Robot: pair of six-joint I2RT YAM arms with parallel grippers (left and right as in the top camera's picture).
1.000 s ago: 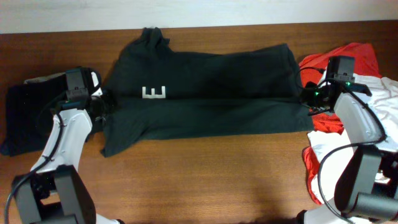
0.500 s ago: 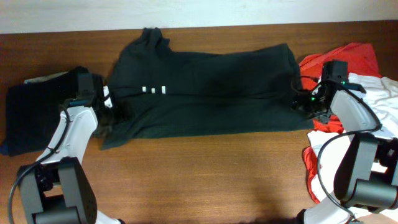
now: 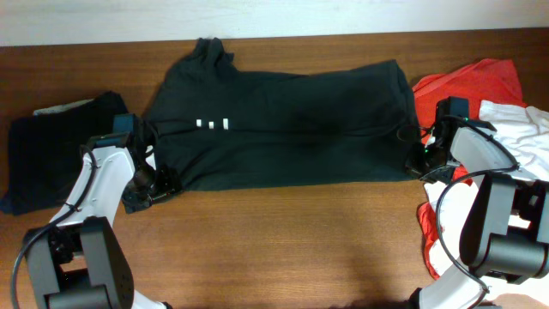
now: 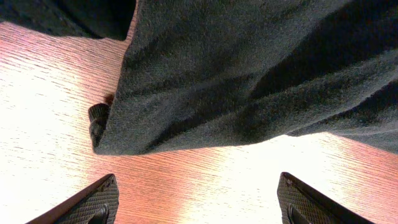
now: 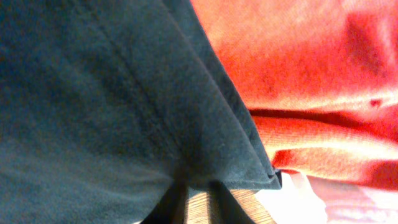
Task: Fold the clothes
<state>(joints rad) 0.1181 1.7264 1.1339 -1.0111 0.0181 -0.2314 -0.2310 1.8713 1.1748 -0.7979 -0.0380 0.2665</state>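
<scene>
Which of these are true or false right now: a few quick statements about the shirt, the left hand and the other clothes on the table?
1. The black T-shirt lies spread across the table. True.
2. The left hand is clamped on the shirt. False: its fingers stand open over bare wood, just short of the shirt's edge.
3. A red garment lies off the shirt's right end. True.
4. The shirt's white lettering is fully readable. False: only three small white marks show.

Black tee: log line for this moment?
tee: flat on table | left jaws: open, empty, over tee corner | right jaws: at hem, state unclear | red garment: beside hem
</scene>
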